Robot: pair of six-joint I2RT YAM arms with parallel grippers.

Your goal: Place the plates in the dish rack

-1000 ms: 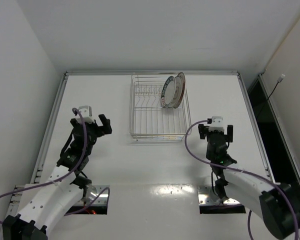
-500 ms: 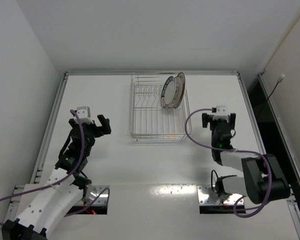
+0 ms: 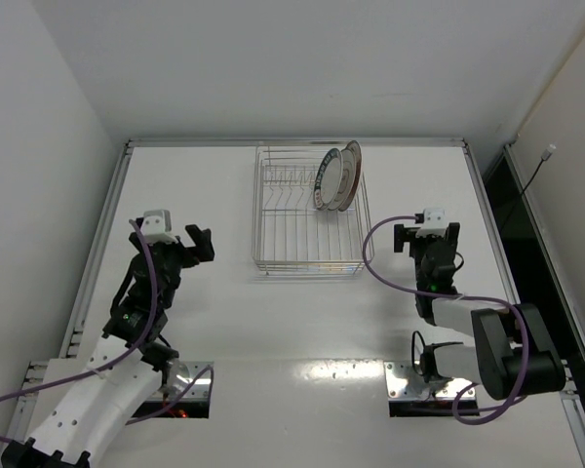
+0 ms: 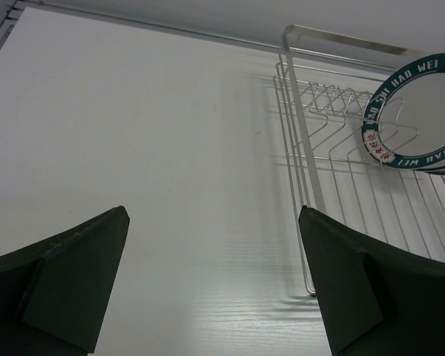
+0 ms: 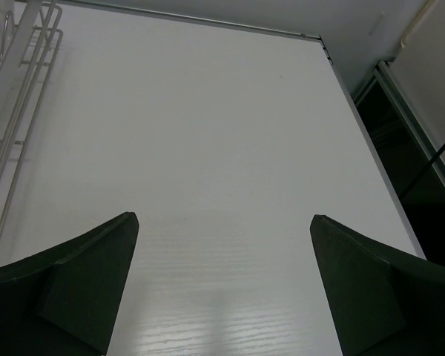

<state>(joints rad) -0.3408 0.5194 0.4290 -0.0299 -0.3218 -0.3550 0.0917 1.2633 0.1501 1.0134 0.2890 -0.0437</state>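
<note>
Seemingly last step: plates [image 3: 336, 177] stand on edge, bunched at far-right end of wire dish rack [image 3: 302, 265], teal-lettered rim frontmost. No plate seen on table [image 3: 224, 322]. L gripper [image 3: 183, 244] & R gripper [image 3: 426, 239] both spread wide, empty, flanking rack. Next, prob.: retract arms; nothing left to grasp.

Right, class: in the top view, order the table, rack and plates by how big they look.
1. Table, largest.
2. Rack.
3. Plates, smallest: they stand tilted on edge, so they show narrower than their full face.
</note>
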